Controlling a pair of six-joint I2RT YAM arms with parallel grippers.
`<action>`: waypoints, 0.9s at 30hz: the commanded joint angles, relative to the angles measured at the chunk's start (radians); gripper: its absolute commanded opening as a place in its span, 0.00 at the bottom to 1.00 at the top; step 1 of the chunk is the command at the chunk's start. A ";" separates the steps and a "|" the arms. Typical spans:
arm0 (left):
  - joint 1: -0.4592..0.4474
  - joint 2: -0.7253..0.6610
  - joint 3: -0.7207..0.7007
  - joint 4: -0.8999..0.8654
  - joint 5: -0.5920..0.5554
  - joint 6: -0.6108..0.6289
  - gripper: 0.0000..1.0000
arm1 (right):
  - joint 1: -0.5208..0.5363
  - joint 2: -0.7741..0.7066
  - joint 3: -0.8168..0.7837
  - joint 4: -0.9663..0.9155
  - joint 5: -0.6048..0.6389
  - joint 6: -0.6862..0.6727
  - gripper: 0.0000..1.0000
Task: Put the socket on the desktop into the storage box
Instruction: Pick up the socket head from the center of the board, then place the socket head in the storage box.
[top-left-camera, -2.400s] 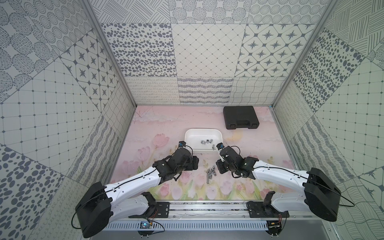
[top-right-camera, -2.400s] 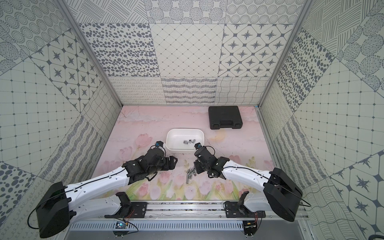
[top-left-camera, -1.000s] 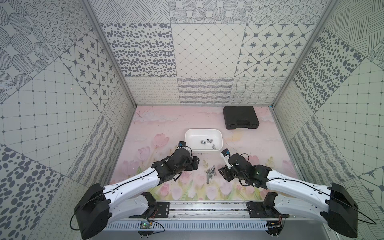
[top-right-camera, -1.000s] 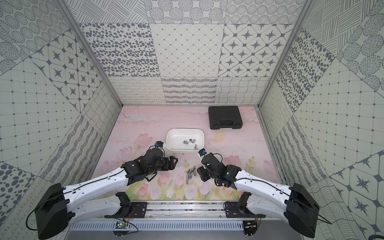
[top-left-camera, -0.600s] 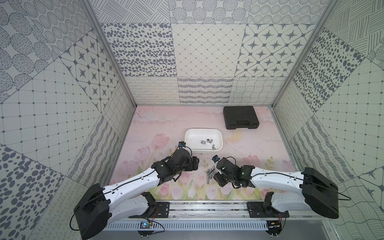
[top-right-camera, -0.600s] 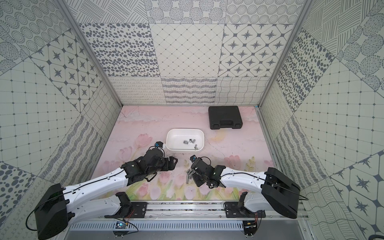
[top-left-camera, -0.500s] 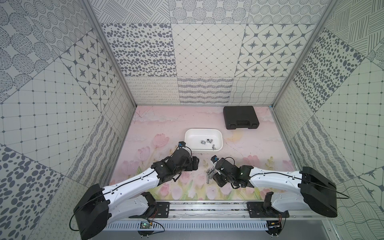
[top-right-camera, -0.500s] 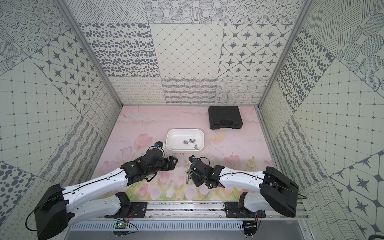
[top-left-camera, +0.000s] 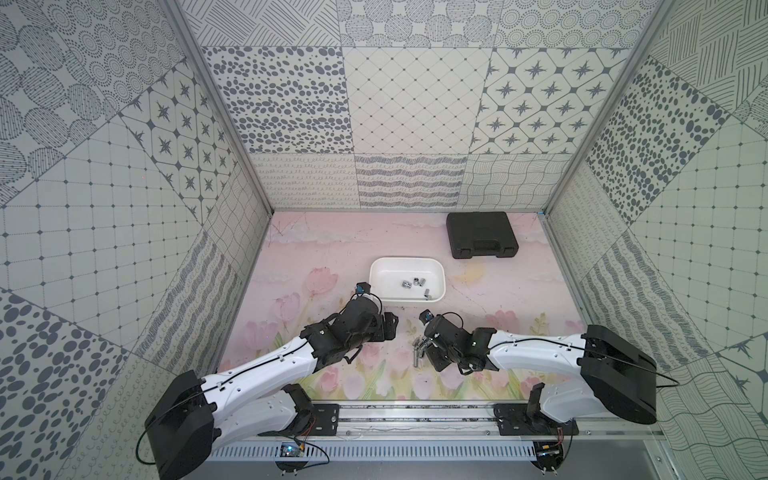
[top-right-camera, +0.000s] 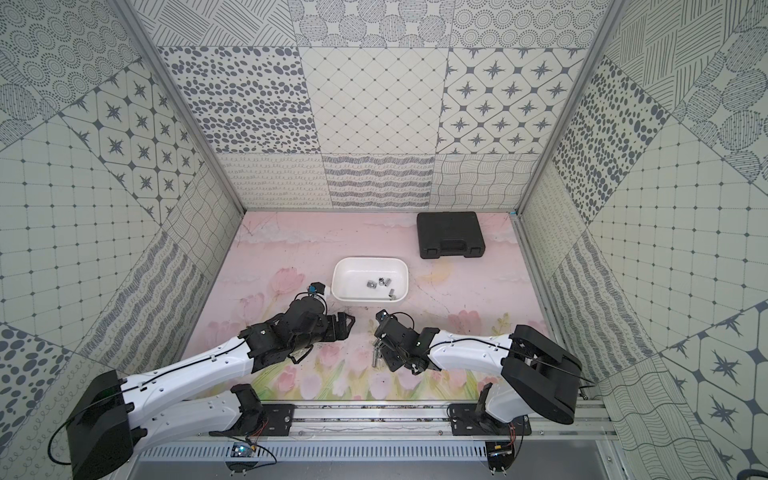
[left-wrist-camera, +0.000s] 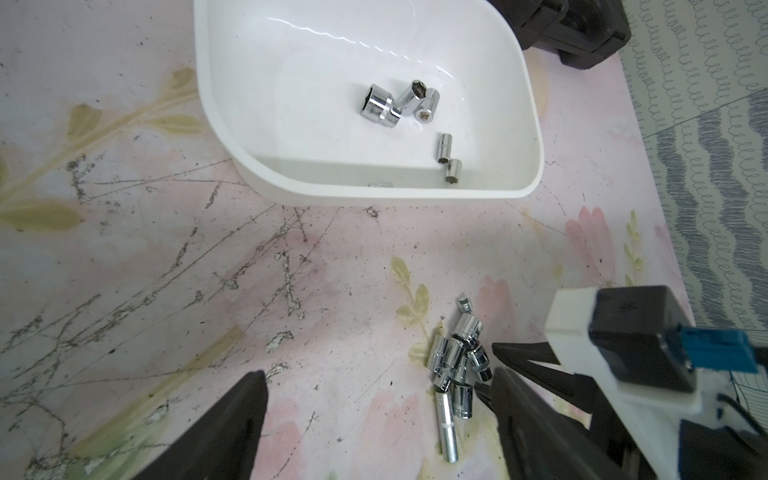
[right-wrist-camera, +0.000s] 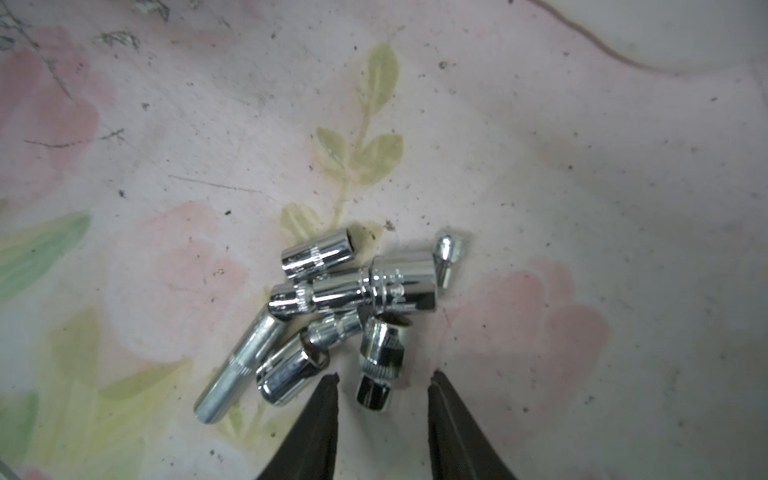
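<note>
One socket (right-wrist-camera: 379, 359) between right fingers (right-wrist-camera: 322, 419)

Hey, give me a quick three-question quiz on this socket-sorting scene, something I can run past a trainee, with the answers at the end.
1. True or false: the left gripper is open with nothing between its jaws.
2. A few sockets already lie in the storage box. Where is the pile of loose sockets? A) on the box's rim; B) on the floral mat at the right gripper; C) between the left gripper's jaws.
3. What sits between the right gripper's fingertips?
Key: 1 true; 2 B; 3 a short socket, flanked but not yet clamped.
</note>
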 joint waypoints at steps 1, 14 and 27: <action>-0.003 -0.006 -0.007 0.023 -0.006 -0.007 0.89 | 0.004 0.015 0.025 0.017 0.017 -0.005 0.38; -0.002 -0.010 -0.007 0.022 -0.004 -0.009 0.89 | 0.004 0.054 0.042 0.001 0.022 -0.003 0.25; -0.005 -0.012 -0.006 0.019 -0.012 -0.002 0.89 | 0.004 -0.148 -0.020 -0.035 0.026 -0.009 0.13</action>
